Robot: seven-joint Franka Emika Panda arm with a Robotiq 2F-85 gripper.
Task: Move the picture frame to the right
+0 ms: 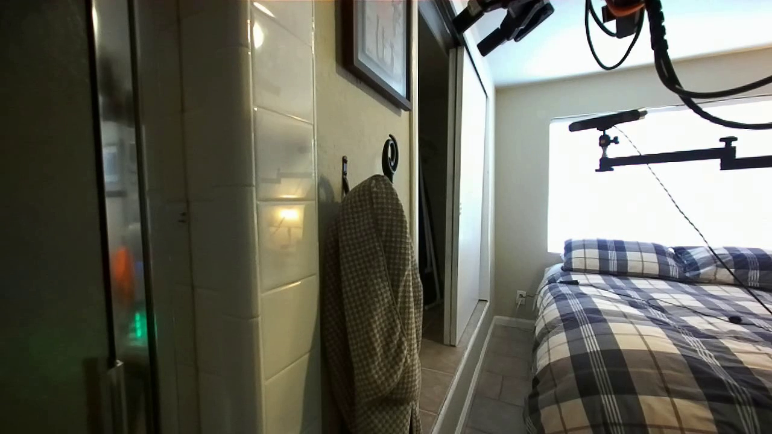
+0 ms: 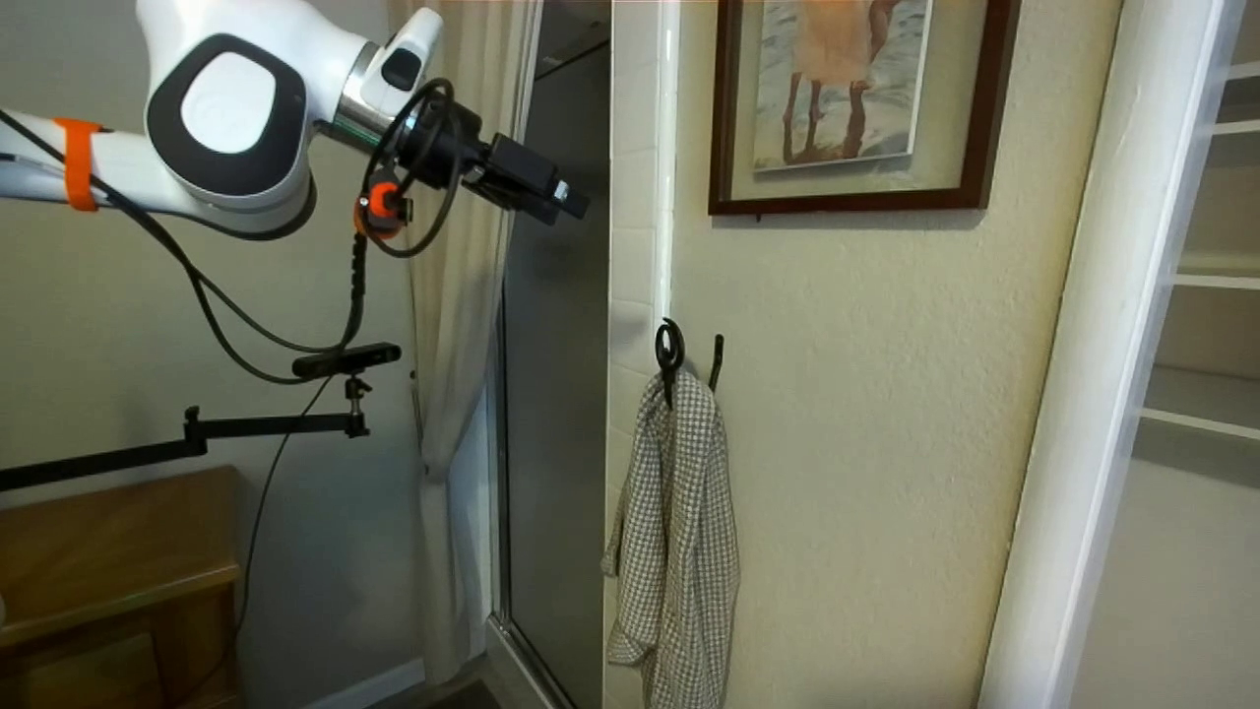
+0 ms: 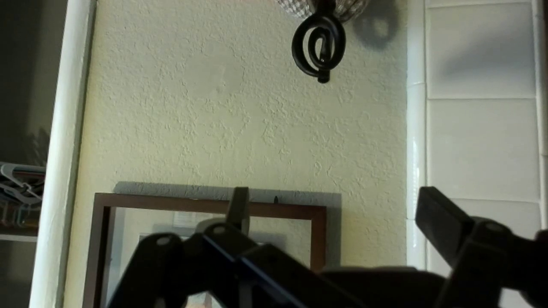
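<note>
Picture frame (image 2: 858, 108) is seen on the beige wall (image 2: 866, 443), its top cut off in both exterior views. In the wrist view it is partly covered by the gripper (image 3: 336, 205), whose fingers are spread wide; in both exterior views the two are set apart. Below, at a curled black hook (image 2: 668, 368), a checked cloth (image 2: 694, 542) is hung, its lower end cut off.

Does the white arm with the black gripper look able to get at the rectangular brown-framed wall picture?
Probably yes: the gripper is open, and the wrist view shows nothing between it and the picture. Both exterior views show a gap, so the arm would need to advance.
</note>
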